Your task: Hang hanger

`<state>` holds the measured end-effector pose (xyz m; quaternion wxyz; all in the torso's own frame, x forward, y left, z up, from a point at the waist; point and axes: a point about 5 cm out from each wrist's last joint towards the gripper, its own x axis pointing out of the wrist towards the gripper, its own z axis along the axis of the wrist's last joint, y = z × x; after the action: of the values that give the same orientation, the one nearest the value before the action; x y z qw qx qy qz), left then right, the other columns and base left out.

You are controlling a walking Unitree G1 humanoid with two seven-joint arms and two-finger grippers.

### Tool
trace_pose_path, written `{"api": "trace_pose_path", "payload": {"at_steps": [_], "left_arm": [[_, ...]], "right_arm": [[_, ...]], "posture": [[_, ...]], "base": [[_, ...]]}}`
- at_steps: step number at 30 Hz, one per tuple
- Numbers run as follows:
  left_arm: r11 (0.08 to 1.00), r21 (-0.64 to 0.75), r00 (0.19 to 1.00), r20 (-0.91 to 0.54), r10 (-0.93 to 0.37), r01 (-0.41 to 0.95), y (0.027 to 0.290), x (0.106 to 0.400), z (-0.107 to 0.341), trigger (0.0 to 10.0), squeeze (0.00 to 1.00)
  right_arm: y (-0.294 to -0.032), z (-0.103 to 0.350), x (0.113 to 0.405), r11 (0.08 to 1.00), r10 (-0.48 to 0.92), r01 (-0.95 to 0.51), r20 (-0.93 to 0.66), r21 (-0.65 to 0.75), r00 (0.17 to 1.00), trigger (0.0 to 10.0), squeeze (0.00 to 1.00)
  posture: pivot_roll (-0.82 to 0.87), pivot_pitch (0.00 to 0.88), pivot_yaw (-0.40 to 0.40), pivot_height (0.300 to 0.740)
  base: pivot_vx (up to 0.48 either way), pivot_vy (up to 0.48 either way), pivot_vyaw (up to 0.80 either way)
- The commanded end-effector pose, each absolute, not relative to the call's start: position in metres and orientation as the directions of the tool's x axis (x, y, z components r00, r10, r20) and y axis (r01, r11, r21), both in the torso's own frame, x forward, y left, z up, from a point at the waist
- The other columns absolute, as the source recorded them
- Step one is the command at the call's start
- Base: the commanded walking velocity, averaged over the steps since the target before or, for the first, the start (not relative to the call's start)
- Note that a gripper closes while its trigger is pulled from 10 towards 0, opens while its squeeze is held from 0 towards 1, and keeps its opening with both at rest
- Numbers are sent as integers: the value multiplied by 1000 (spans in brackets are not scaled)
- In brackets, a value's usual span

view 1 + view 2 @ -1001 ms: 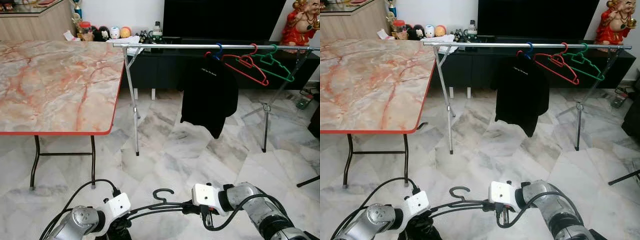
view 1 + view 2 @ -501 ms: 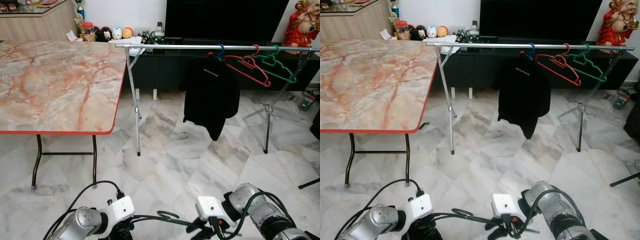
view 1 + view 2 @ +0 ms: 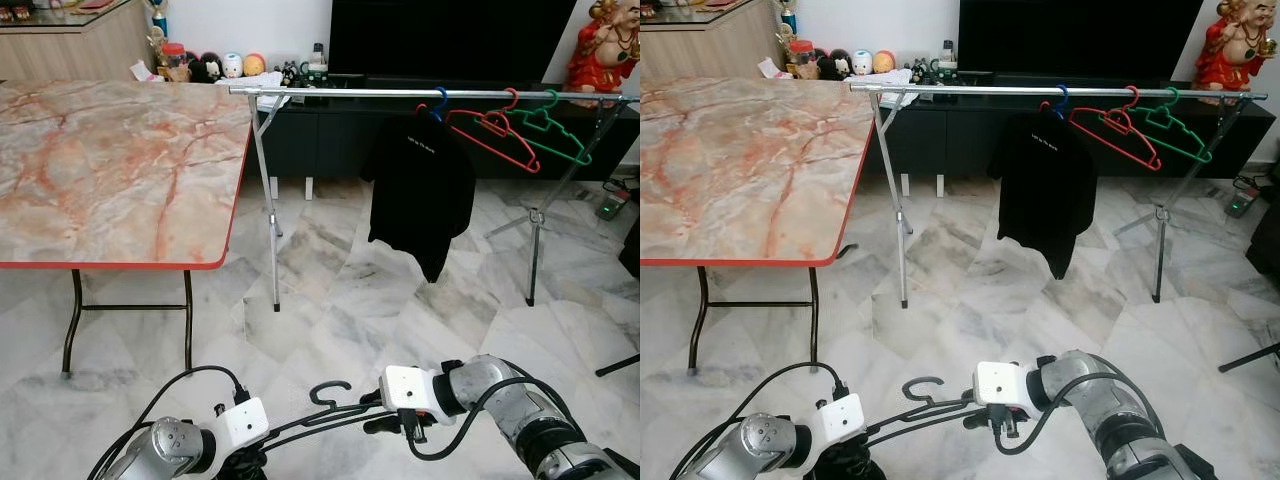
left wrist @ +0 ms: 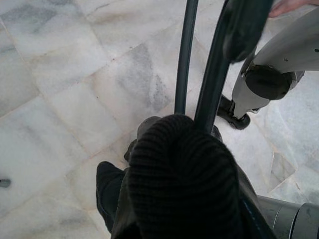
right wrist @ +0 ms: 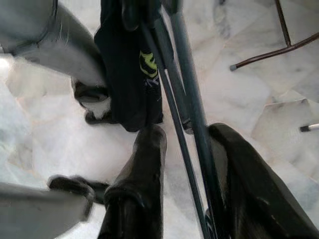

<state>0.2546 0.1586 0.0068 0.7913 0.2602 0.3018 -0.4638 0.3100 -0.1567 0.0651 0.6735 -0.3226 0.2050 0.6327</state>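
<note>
Gripping hanger [image 3: 330, 412] low (rail [image 3: 420, 92] well apart)

A dark knitted garment [image 4: 182, 174] bulks close to the lens, two thin dark hanger bars [image 4: 199, 74] rising from it over the pale marble floor [image 4: 65, 84]; a silver robot limb [image 4: 279, 64] stands beside them

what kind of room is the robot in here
Most likely a living room in a home: a black TV cabinet with small figurines against the wall, a marble-pattern folding table, and a metal clothes rack holding a black shirt over marble floor tiles.
</note>
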Motion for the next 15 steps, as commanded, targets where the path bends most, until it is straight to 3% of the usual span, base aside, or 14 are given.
{"api": "trace_pose_path", "payload": {"at_steps": [1, 2, 4, 6, 10, 12, 13, 14, 15], "left_arm": [[435, 138, 388, -732, -560, 890, 164, 253, 6, 0, 0], [432, 136, 383, -736, -558, 892, 164, 252, 5, 0, 0], [431, 136, 382, -737, -558, 892, 164, 252, 5, 0, 0], [424, 134, 374, -744, -554, 896, 163, 250, 3, 0, 0], [423, 130, 371, -743, -558, 897, 162, 249, 3, 0, 0], [423, 129, 370, -744, -557, 897, 162, 249, 3, 0, 0], [423, 127, 367, -747, -554, 897, 163, 249, 3, 0, 0], [421, 126, 365, -750, -552, 898, 164, 248, 2, 0, 0], [419, 126, 362, -752, -551, 899, 164, 248, 2, 0, 0]], "right_arm": [[-160, 71, 313, 17, 747, -993, -659, -120, 93, 10000, 0], [-164, 71, 309, -22, 739, -998, -674, -64, 27, 10000, 1000], [-165, 71, 308, -33, 735, -998, -678, -51, 10, 10000, 1000], [-170, 68, 310, -60, 664, -987, -744, -149, 72, 10000, 1000], [-170, 70, 312, -41, 674, -987, -733, -157, 88, 10000, 1000], [-171, 72, 316, -71, 630, -967, -763, -245, 147, 10000, 1000], [-171, 74, 319, -93, 606, -950, -774, -299, 184, 10000, 745], [-170, 76, 321, -82, 607, -937, -763, -339, 223, 10000, 0], [-167, 79, 325, -56, 617, -918, -737, -393, 278, 10000, 0]], "posture": [[65, 82, -40, 740], [64, 81, -40, 740], [64, 81, -40, 740], [63, 82, -41, 740], [67, 83, -40, 740], [64, 84, -39, 740], [62, 83, -37, 740], [58, 83, -37, 740], [57, 83, -37, 740]], "base": [[0, 0, 0], [0, 0, 0], [0, 0, 0], [0, 0, 0], [0, 0, 0], [0, 0, 0], [0, 0, 0], [0, 0, 0], [0, 0, 0]]}}
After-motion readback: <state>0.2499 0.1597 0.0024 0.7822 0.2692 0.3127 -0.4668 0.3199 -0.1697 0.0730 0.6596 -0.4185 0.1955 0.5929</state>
